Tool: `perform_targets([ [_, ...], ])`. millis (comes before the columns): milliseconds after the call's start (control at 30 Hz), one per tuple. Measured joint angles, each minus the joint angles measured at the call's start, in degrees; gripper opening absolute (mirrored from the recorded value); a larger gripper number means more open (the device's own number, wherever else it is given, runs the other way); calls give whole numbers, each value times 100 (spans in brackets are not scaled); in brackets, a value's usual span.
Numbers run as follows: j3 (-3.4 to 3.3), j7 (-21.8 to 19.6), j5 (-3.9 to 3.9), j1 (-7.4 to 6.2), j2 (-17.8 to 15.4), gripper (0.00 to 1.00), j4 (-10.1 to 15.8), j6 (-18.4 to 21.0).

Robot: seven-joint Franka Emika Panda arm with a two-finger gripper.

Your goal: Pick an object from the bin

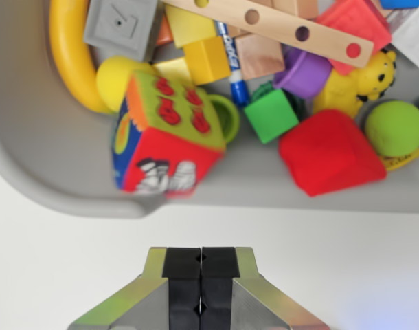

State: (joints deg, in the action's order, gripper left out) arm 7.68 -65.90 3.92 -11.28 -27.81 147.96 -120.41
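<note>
Bright, even light; soft blur throughout, no glare

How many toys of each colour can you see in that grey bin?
Partly cropped view, clearest toys only:
Red: 2, soft block, upper block
Green: 2, cube, ball
Yellow: 5, ring, two cubes, ball, bear
Purple: 1, cup
Grey: 1, block
Multicoloured: 1, fabric cube
Total: 12

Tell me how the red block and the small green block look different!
The red block looks bigger than the green block. The red block has soft, rounded corners like a cushion, while the green block has sharp, straight edges. The red block lies in open space near the bin's front wall, while the green block is crowded against a blue marker. Both are plain, one-colour blocks.
</note>
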Motion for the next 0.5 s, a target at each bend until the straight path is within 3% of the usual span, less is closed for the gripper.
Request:
perform_targets([
  [500, -47, 5, 0, 0, -235, 0, -548, 788],
])
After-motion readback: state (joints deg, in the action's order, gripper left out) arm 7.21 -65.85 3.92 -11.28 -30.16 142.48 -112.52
